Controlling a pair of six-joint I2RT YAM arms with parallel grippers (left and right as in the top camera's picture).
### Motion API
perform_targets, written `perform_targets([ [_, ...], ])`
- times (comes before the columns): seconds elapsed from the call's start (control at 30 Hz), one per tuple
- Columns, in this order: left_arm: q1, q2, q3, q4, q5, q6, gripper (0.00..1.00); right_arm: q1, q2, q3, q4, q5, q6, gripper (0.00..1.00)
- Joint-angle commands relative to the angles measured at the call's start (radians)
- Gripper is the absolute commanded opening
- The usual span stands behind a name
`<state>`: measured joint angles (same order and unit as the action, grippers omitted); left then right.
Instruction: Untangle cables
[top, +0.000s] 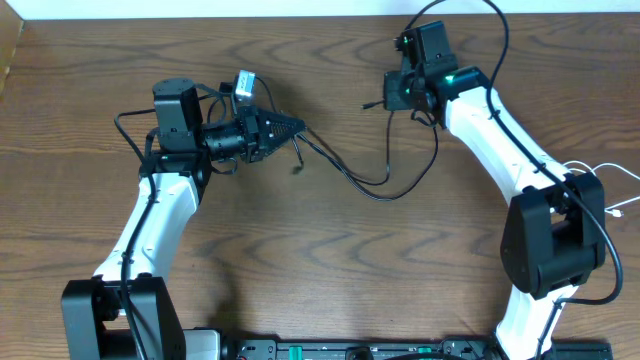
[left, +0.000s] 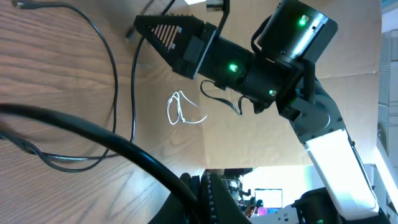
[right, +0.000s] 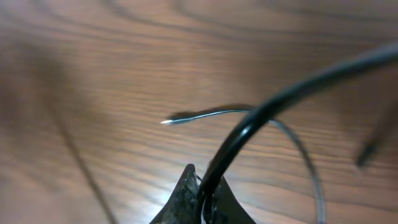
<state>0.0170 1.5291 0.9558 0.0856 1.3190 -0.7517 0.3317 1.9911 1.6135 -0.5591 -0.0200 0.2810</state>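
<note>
Across the wooden table (top: 300, 260), the right gripper (right: 202, 182) at one o'clock pinches the black cable (top: 375, 187) while the left gripper (top: 298, 127), shut at ten o'clock, likely anchors it.

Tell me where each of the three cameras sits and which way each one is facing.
Overhead: above the table, looking straight down; both arms, left gripper and right gripper show.
Left wrist: raised, looking across at the right gripper and white cable; own fingers at bottom edge.
Right wrist: close over the wood, own fingertips shut on a black cable.
Shared: overhead and left wrist both show the right gripper.
</note>
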Motion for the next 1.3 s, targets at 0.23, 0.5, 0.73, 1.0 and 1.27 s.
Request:
perform_targets([
  [0.23, 0.003, -0.02, 0.002, -0.372, -0.345, 0.322, 0.12, -0.005, -0.016, 0.0, -0.002, -0.077, -0.036, 0.01],
  [0.5, 0.003, -0.02, 0.002, -0.65, -1.046, 0.345, 0.12, -0.005, -0.016, 0.0, 0.055, -0.106, -0.193, 0.01],
  [0.73, 0.003, -0.02, 0.002, -0.654, -1.13, 0.344, 0.16, -0.016, -0.04, 0.011, 0.237, -0.313, -0.218, 0.01],
  [1.0, 0.003, 0.003, -0.006, -0.64, -1.154, 0.323, 0.52, -0.024, -0.169, 0.011, 0.524, -0.621, -0.173, 0.01],
  [1.27, 0.003, 0.006, -0.006, -0.537, -1.144, 0.196, 0.68, -0.009, -0.279, 0.011, 0.705, -0.708, -0.118, 0.01],
])
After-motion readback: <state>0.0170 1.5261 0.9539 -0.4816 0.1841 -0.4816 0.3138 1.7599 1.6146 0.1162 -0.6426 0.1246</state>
